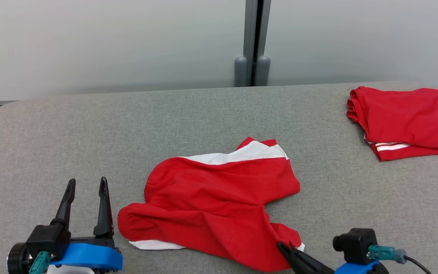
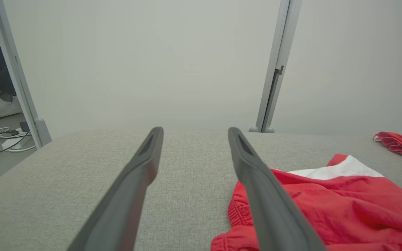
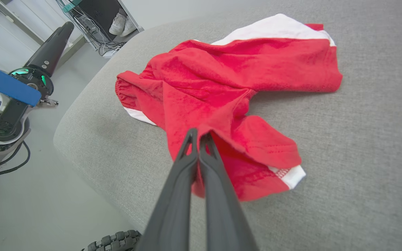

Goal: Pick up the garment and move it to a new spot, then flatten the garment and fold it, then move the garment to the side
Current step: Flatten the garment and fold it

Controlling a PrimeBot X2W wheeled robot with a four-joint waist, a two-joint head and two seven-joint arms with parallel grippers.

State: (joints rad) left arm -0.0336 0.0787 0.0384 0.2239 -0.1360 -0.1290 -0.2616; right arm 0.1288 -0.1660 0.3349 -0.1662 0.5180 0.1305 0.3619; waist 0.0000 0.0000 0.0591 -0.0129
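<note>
Head view: right claw (image 1: pixel 281 247) pinches the red garment's (image 1: pixel 219 201) near edge; left claw (image 1: pixel 86 184) points up, spread apart.

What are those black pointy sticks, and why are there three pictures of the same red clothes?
The sticks are a robot's fingers. It has two arms, each ending in a gripper, like a hand with two long fingers. One picture comes from a camera on its head, looking down at a gray padded table. The other two come from cameras on its wrists, looking along the fingers.

The left gripper is open, with nothing in it, beside the crumpled red and white shorts. The right gripper is pinched shut on the shorts near their front edge. A second red garment, already folded, lies at the far right of the table.
</note>
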